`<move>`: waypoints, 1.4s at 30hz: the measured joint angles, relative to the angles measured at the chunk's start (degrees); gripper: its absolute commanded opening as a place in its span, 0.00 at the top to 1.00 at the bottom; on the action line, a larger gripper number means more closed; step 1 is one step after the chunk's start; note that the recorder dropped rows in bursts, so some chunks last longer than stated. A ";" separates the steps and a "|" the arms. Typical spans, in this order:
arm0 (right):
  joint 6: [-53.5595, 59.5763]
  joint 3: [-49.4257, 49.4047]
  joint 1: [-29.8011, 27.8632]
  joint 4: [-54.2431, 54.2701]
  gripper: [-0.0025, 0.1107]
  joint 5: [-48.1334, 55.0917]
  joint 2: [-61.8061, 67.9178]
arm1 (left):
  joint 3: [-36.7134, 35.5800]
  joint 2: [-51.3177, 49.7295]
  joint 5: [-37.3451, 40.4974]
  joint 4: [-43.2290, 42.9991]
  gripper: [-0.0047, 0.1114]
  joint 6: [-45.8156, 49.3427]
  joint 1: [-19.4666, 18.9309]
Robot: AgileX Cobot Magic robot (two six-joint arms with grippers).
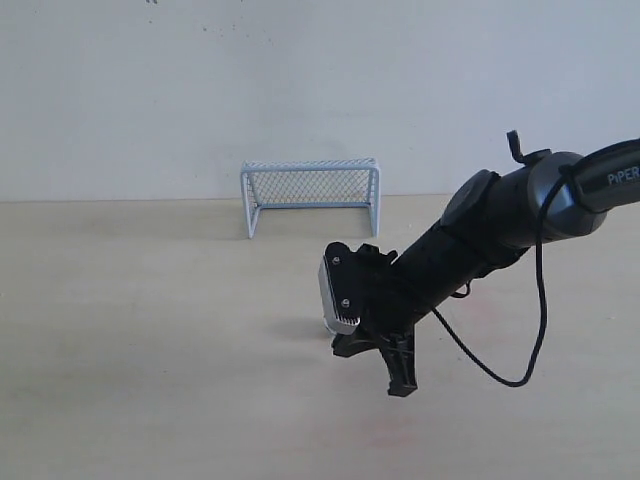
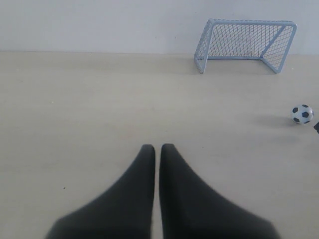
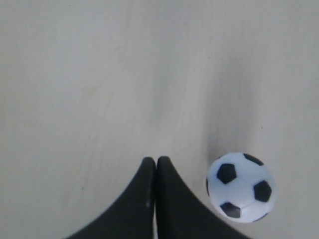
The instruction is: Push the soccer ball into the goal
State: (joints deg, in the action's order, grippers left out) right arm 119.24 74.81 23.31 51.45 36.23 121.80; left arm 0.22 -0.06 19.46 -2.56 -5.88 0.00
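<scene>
The small white ball with black pentagon patches (image 3: pixel 240 186) is seen resting on the pale wooden tabletop (image 3: pixel 99 74), just beside the black right fingers (image 3: pixel 142 194). These are pressed together with nothing held; whether they touch the ball cannot be told. The miniature goal of pale tubular frame and whitish mesh (image 1: pixel 311 195) is set at the tabletop's far edge, well apart from the ball. The left fingers (image 2: pixel 142 179) are likewise drawn narrow, with nothing held.
</scene>
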 measured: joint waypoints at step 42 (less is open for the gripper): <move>-17.35 -24.96 1.83 4.09 0.98 -22.81 -31.39 | 0.00 0.00 0.00 0.00 0.92 0.00 0.00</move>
State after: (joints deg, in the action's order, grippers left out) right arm 101.89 49.85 25.14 55.54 13.42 90.41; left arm 0.22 -0.06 19.46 -2.56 -5.88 0.00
